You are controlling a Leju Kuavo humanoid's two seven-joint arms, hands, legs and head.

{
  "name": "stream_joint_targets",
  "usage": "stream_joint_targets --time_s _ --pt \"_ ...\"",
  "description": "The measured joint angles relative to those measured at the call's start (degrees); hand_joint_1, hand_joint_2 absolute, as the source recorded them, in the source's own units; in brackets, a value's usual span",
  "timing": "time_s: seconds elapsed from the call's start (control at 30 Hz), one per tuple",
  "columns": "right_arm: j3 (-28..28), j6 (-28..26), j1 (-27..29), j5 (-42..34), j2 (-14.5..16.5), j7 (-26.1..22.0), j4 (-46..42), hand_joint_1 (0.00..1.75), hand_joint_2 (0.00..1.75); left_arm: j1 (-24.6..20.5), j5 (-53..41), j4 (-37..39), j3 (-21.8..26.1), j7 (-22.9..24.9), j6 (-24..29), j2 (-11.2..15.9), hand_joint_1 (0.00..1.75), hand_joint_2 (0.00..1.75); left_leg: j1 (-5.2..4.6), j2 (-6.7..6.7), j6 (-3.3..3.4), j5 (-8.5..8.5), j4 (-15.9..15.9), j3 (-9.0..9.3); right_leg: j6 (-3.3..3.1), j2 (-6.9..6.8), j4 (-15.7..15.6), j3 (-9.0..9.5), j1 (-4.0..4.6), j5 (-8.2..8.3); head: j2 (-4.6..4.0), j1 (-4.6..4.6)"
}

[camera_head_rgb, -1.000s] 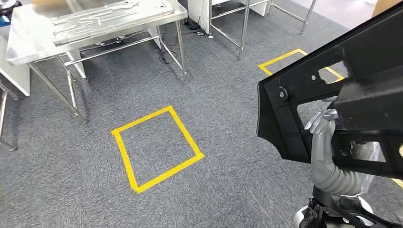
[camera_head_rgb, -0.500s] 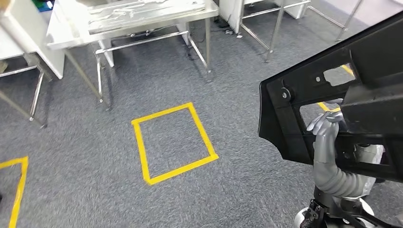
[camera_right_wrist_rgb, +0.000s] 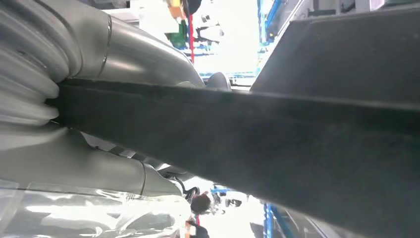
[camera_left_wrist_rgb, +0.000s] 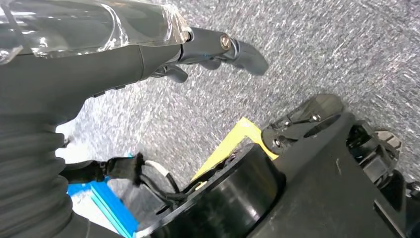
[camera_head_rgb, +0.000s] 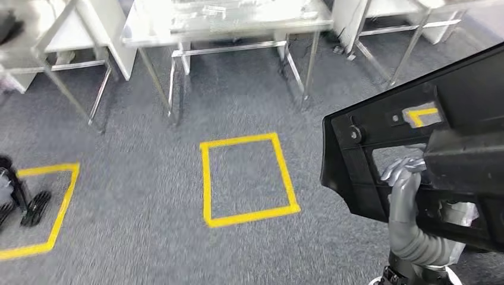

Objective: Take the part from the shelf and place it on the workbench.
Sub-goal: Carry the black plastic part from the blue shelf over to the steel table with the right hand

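The part [camera_head_rgb: 380,124] is a large black plastic frame with cut-outs, held up at the right of the head view. My right hand [camera_head_rgb: 405,171] reaches through one of its openings and grips a bar of it. In the right wrist view a black bar of the part [camera_right_wrist_rgb: 277,144] runs across, close in front of the camera. The workbench [camera_head_rgb: 226,21], a steel table with flat metal pieces on it, stands ahead at the far side of the carpet. My left hand [camera_left_wrist_rgb: 203,49] hangs over the grey carpet, holding nothing, with its thumb stretched out.
A yellow tape square [camera_head_rgb: 246,178] marks the carpet in front of the workbench, and a second one [camera_head_rgb: 44,208] lies at the left with a dark legged robot [camera_head_rgb: 27,205] on it. More steel table legs [camera_head_rgb: 410,41] stand at the back right.
The camera has turned, so the floor, the tape square and the tables have slid to the right and a second square has come in at the left. The part stays in my right hand's grip.
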Motion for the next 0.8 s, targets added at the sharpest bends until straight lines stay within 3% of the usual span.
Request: stream_joint_targets --time_s 0.07,0.1,0.13,0.2,0.27,0.3,0.33,0.4,0.47,0.57,0.7,0.8 --pt "0.0 0.0 0.0 -0.1 0.1 0.0 0.0 1.75 1.75 0.1 0.4 0.0 0.0 -0.3 0.2 0.1 0.00 1.75 0.27 -0.51 -0.45 -0.24 0.3 -0.49 -0.59 -1.00 -0.1 0.01 0.09 -0.29 0.00 0.01" --pt "0.0 0.0 0.0 -0.2 0.1 0.0 0.0 1.75 1.75 0.1 0.5 0.0 0.0 -0.5 0.3 0.2 0.00 1.75 0.26 0.36 -0.78 -0.84 1.3 -0.95 -0.91 -1.54 -0.2 0.18 0.06 -0.43 0.00 -0.08" --pt "0.0 0.0 -0.1 -0.4 0.1 0.2 -0.1 1.75 1.75 0.1 0.7 0.0 0.0 -1.1 0.5 0.2 0.00 1.75 0.24 1.69 -1.15 -2.00 3.6 -2.04 -1.20 -2.10 -0.3 0.38 0.02 -0.57 0.00 -0.17" --pt "-0.1 0.0 -0.2 -1.1 0.2 1.0 -0.2 1.75 1.75 -0.1 1.0 0.0 0.1 -3.3 1.2 0.2 0.00 1.75 0.23 4.44 -1.85 -5.44 11.8 -6.23 -1.63 -3.19 -0.4 0.80 0.07 -0.93 0.00 -0.37" --pt "-0.1 0.0 -0.2 -1.8 0.1 1.9 -0.2 1.75 1.75 -0.4 1.0 0.0 0.2 -5.2 2.0 0.1 0.00 1.75 0.30 5.04 -2.03 -7.36 19.0 -10.24 -1.71 -4.09 -0.3 1.24 0.22 -1.35 0.00 -0.39" --pt "-0.2 0.0 -0.2 -1.9 0.1 2.3 -0.2 1.75 1.75 -0.5 0.9 0.0 0.3 -5.6 2.3 0.0 0.00 1.75 0.29 5.06 -1.89 -6.69 19.5 -10.73 -1.70 -4.40 -0.4 1.55 0.30 -1.59 0.01 -0.40" --pt "-0.2 0.0 -0.3 -2.0 0.1 2.6 -0.2 1.75 1.75 -0.6 0.7 0.0 0.3 -5.6 2.6 -0.1 0.00 1.75 0.26 5.07 -1.61 -4.80 17.3 -9.88 -1.68 -4.63 -0.4 1.98 0.43 -1.84 0.01 -0.42" --pt "-0.2 0.0 -0.9 -2.4 0.0 3.4 -0.2 1.75 1.75 -0.5 0.2 0.0 0.3 -5.0 2.7 -0.2 0.00 1.75 -0.03 5.30 -0.52 0.04 8.5 -5.90 -1.65 -4.81 -0.4 2.83 0.68 -2.30 0.01 -0.40" --pt "-0.2 0.2 -1.8 -3.8 -0.1 3.9 -0.1 1.75 1.75 -0.4 -0.6 0.0 0.2 -4.1 2.7 -0.6 0.00 1.75 -0.54 5.71 0.54 2.21 2.3 -3.31 -1.44 -4.81 -0.5 2.97 0.85 -2.49 0.00 -0.37" --pt "-0.1 0.4 -2.8 -5.3 -0.2 4.3 0.2 1.75 1.75 -0.7 -1.6 0.0 0.0 -2.9 2.5 -1.1 0.00 1.75 -0.78 5.68 0.90 2.23 0.8 -2.92 -0.70 -5.03 -0.7 2.93 0.83 -2.55 0.00 -0.33" --pt "0.0 0.2 -3.8 -3.1 -0.4 6.0 0.4 1.75 1.75 -1.0 -1.7 0.0 -0.1 -0.6 2.1 -1.5 0.00 1.75 -0.50 5.25 -0.20 2.52 0.1 -1.94 -2.11 -5.20 -1.4 3.87 1.24 -2.24 0.00 -0.10" --pt "0.0 0.0 -4.1 -4.7 -0.5 6.4 0.6 1.75 1.75 -1.1 -1.3 0.0 -0.1 0.4 1.5 -1.8 0.00 1.75 -0.61 5.27 0.08 2.37 0.2 -2.07 -1.93 -5.23 -1.7 3.95 1.20 -2.30 0.00 -0.09"
